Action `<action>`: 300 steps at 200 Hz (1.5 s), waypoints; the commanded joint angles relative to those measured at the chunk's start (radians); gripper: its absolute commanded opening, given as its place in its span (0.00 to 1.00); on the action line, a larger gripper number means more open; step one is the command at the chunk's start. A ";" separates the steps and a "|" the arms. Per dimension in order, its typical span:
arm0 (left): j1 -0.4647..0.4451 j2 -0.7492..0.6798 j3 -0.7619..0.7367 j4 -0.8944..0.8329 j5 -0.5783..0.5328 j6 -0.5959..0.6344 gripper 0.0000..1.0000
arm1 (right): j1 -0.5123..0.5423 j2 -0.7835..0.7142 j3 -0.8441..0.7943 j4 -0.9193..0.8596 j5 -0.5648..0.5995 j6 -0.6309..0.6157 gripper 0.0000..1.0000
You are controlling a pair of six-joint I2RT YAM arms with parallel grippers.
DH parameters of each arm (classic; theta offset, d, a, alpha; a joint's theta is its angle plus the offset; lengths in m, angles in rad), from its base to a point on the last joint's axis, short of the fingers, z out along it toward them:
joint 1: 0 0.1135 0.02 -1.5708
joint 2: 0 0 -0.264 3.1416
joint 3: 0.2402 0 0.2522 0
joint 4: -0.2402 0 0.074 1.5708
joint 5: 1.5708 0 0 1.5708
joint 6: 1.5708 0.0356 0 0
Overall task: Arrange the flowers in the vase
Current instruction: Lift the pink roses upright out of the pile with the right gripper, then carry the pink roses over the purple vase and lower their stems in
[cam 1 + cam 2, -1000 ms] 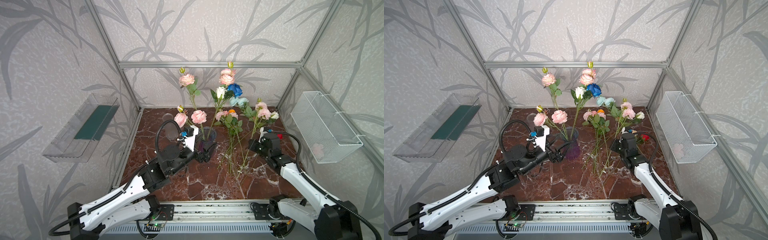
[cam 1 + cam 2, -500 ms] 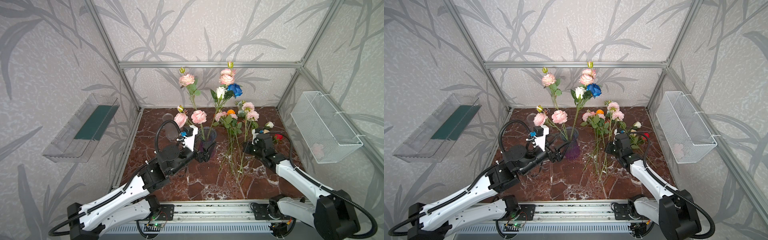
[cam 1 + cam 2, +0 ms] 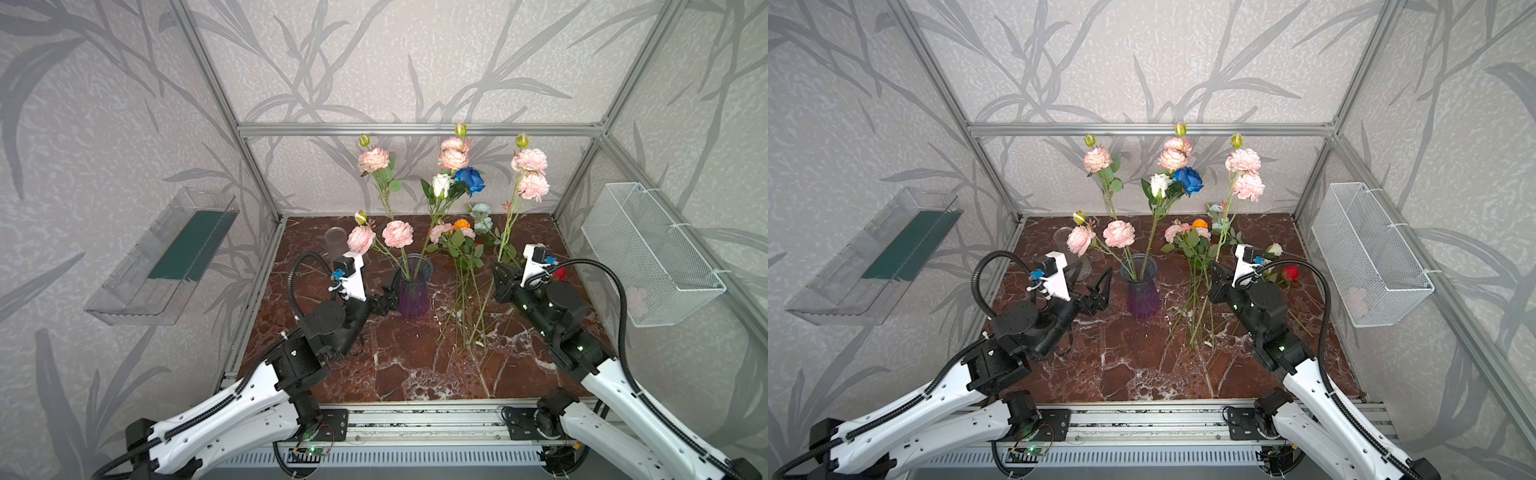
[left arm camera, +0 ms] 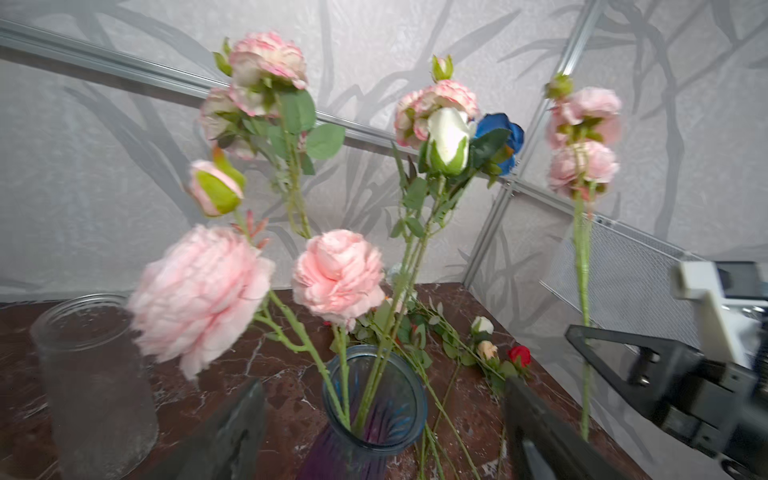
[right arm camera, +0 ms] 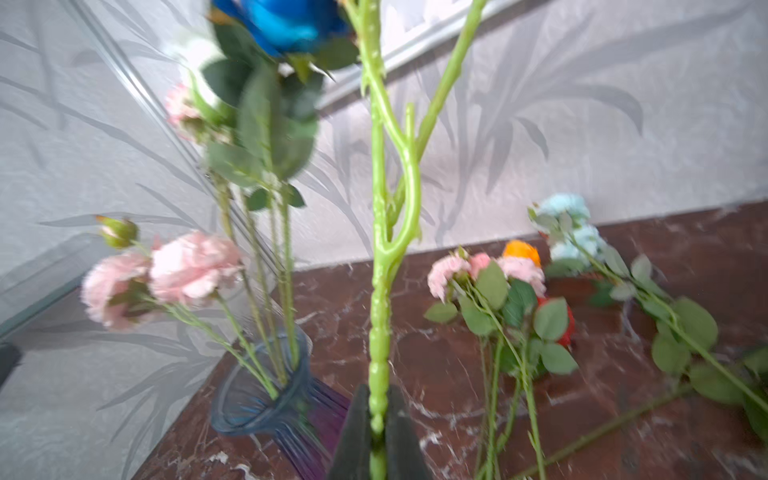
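A purple-blue glass vase (image 3: 413, 286) (image 3: 1142, 293) (image 4: 374, 407) (image 5: 266, 399) stands mid-table holding several flowers: pink heads (image 3: 397, 234), a white rose (image 3: 441, 185) and a blue rose (image 3: 469, 180). My left gripper (image 3: 380, 297) (image 3: 1090, 280) (image 4: 382, 384) is open just left of the vase, its fingers either side of it in the left wrist view. My right gripper (image 3: 500, 274) (image 3: 1217, 270) (image 5: 378, 415) is shut on the green stem (image 5: 380, 291) of a pink flower (image 3: 530, 162) (image 3: 1244, 160) (image 4: 582, 166), held upright to the right of the vase. More flowers (image 3: 461, 249) lie on the table.
A clear glass jar (image 3: 336, 241) (image 4: 95, 374) stands behind my left gripper. A red rose (image 3: 1290, 273) and a cream rose (image 3: 1275, 249) lie behind my right wrist. A wire basket (image 3: 652, 253) hangs on the right wall, a clear tray (image 3: 166, 257) on the left wall.
My right gripper has swung the pink flower up from the pile, so its heads now stand high and its stem is upright. The left arm has moved left, away from the vase, open.
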 commanded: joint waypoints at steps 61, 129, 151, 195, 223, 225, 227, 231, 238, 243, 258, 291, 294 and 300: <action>0.053 -0.118 -0.090 0.181 -0.275 -0.002 0.93 | 0.269 0.202 0.236 0.409 0.053 -0.349 0.00; 0.067 -0.101 -0.078 0.145 -0.224 -0.027 0.93 | 0.289 0.532 0.464 0.602 0.051 -0.410 0.00; 0.069 -0.103 -0.076 0.141 -0.216 -0.030 0.93 | 0.290 0.597 0.511 0.589 0.059 -0.430 0.00; 0.073 -0.097 -0.076 0.131 -0.196 -0.044 0.93 | 0.286 0.682 0.495 0.602 0.101 -0.468 0.00; 0.078 -0.091 -0.074 0.123 -0.188 -0.052 0.93 | 0.285 0.698 0.467 0.600 0.116 -0.456 0.00; 0.078 -0.091 -0.072 0.124 -0.188 -0.053 0.93 | 0.285 0.698 0.463 0.598 0.118 -0.454 0.00; 0.079 -0.091 -0.073 0.123 -0.188 -0.053 0.93 | 0.285 0.699 0.460 0.596 0.120 -0.451 0.00; 0.079 -0.091 -0.073 0.123 -0.187 -0.053 0.93 | 0.285 0.700 0.454 0.592 0.123 -0.446 0.00; 0.081 -0.090 -0.072 0.121 -0.186 -0.055 0.93 | 0.284 0.699 0.440 0.586 0.128 -0.435 0.00; 0.082 -0.089 -0.072 0.121 -0.185 -0.057 0.93 | 0.285 0.697 0.428 0.585 0.133 -0.427 0.00; 0.086 -0.088 -0.073 0.117 -0.183 -0.062 0.93 | 0.285 0.690 0.386 0.594 0.148 -0.398 0.03; 0.096 -0.079 -0.070 0.108 -0.170 -0.078 0.93 | 0.287 0.681 0.333 0.574 0.163 -0.357 0.08; 0.096 -0.078 -0.070 0.106 -0.169 -0.078 0.93 | 0.287 0.680 0.330 0.573 0.164 -0.353 0.08; 0.098 -0.077 -0.069 0.105 -0.166 -0.082 0.93 | 0.286 0.678 0.323 0.573 0.169 -0.345 0.10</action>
